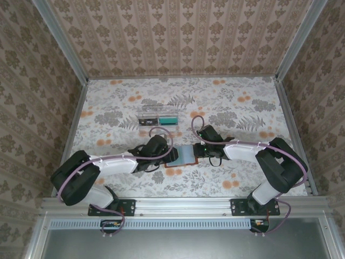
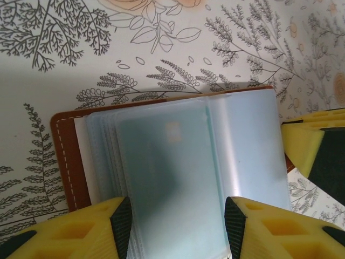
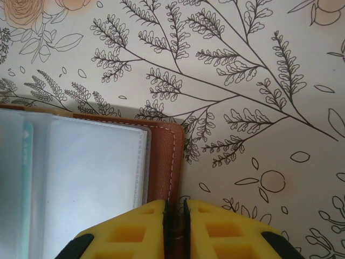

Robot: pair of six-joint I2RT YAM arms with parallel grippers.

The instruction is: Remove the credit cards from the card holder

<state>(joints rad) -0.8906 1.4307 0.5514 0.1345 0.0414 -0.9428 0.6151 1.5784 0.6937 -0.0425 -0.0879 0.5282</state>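
The brown card holder (image 1: 183,156) lies open on the flowered table between my two grippers, its clear sleeves fanned out. In the left wrist view a teal credit card (image 2: 167,172) lies in the top sleeve. My left gripper (image 2: 178,232) straddles it, with the pads above the card's two long edges. The holder's brown stitched cover (image 2: 67,156) shows at the left. My right gripper (image 3: 175,226) is shut on the right edge of the holder's brown cover (image 3: 161,156), pinning it. From above, the left gripper (image 1: 171,154) is at the holder's left side and the right gripper (image 1: 198,152) at its right side.
A clear plastic tray (image 1: 158,114) stands behind the holder, with a teal card (image 1: 170,120) and a dark card (image 1: 148,121) in it. Metal frame rails edge the table on the left, right and near sides.
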